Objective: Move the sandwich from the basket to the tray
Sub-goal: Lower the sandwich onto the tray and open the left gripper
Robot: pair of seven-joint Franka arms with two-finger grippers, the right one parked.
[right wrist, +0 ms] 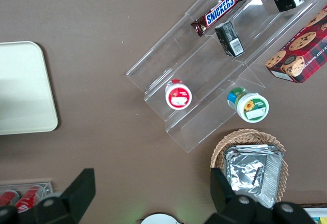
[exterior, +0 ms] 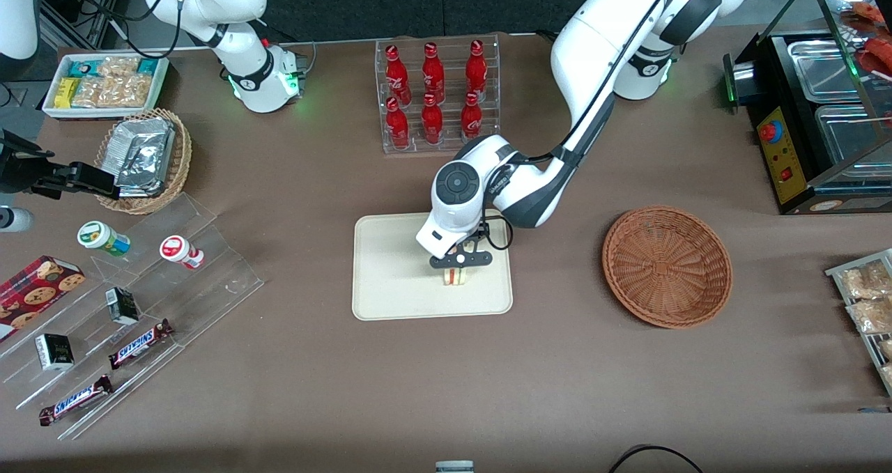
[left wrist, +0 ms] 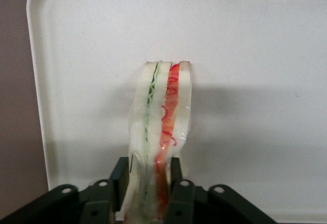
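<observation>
Sandwich time is nearly done, by the look of it. The small triangle sandwich (exterior: 456, 276) with pale bread and red, cream and green layers is over the flat cream plastic tray (exterior: 390, 278) with round corners. The left arm's black gripper (exterior: 460, 262) is right above the sandwich, and its two fingers (left wrist: 119, 175) are closed on it, one on each bread side. In the wrist view the fingers squeeze the thick end, and the pointed end sticks out over the tray.

I cannot tell if the sandwich already rests on the tray or hangs just above it. It is near the tray's edge that faces the working arm's end of the surface, and about as far from the front camera as the tray's middle.

Holding it by the flat bread sides makes sense, because the bread gives the fingers something wide to press on. The layers stay stacked that way and do not slide apart.

The sandwich looks soft and shiny, as if wrapped in clear film. A thin green line runs through one half and a bright red wavy line runs through the other half.

The round reddish-brown wicker basket (exterior: 667, 266) sits on the brown surface (exterior: 557, 389) toward the working arm's end, well apart from the tray. Nothing shows inside it. So the moving part seems finished, and I think letting go comes next.
</observation>
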